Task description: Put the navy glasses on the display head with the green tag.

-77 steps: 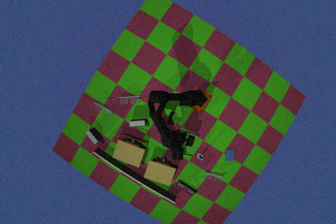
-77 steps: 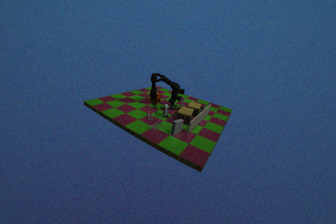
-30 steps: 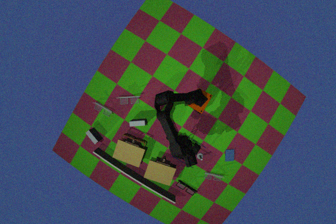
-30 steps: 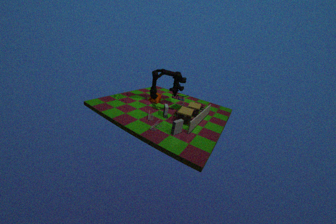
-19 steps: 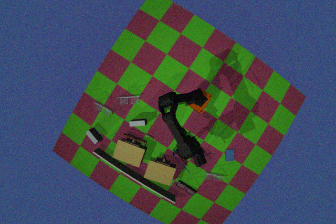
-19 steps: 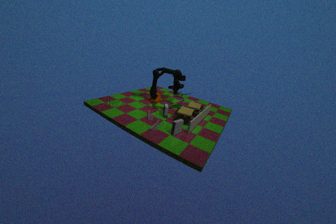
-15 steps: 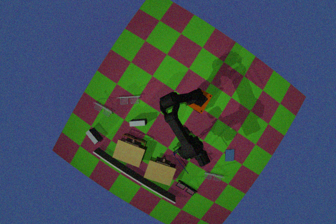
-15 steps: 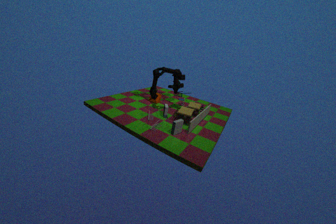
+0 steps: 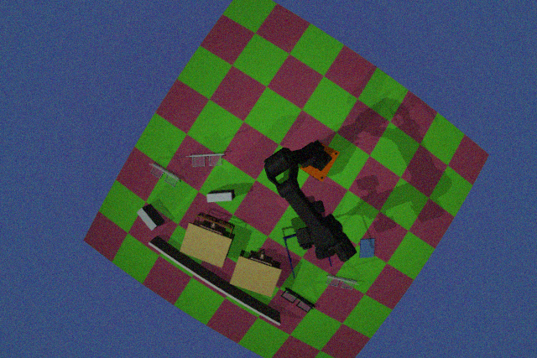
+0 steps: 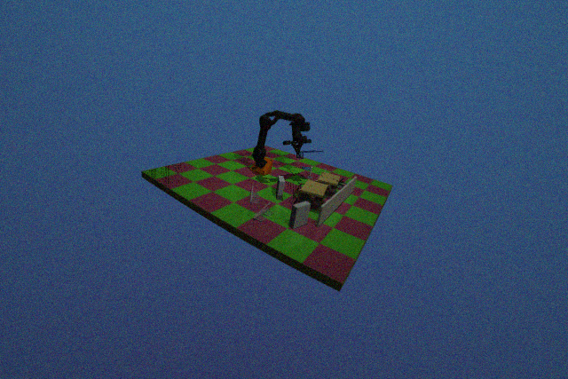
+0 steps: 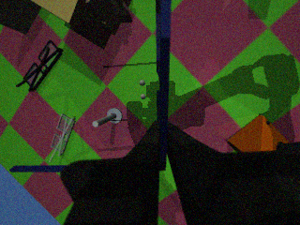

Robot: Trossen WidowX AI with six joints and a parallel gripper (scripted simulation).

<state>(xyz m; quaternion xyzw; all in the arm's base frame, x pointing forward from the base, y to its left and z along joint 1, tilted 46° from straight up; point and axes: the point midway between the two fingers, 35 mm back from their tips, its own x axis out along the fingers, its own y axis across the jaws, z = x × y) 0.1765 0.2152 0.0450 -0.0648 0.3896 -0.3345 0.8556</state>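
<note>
My gripper point(image 11: 160, 124) is shut on the navy glasses point(image 11: 163, 70), pinching the thin navy frame, which runs straight up the wrist view; one navy temple point(image 11: 37, 168) sticks out at the lower left. In the top view the gripper point(image 9: 331, 250) hangs above the floor to the right of the two tan display heads point(image 9: 205, 241) point(image 9: 256, 276), with navy frame lines point(image 9: 289, 243) beside it. I cannot tell which head carries the green tag. The side view shows the gripper point(image 10: 299, 149) raised high above the board.
Black glasses point(image 9: 298, 299) point(image 11: 39, 66) and clear glasses point(image 9: 342, 279) point(image 11: 63, 136) lie near the right head. Two more clear pairs point(image 9: 207, 158) point(image 9: 164, 173), a white block point(image 9: 220, 196), a black-and-white block point(image 9: 150, 216), a long dark wall point(image 9: 214, 280), a blue square point(image 9: 367, 247) and a grey peg point(image 11: 109, 118).
</note>
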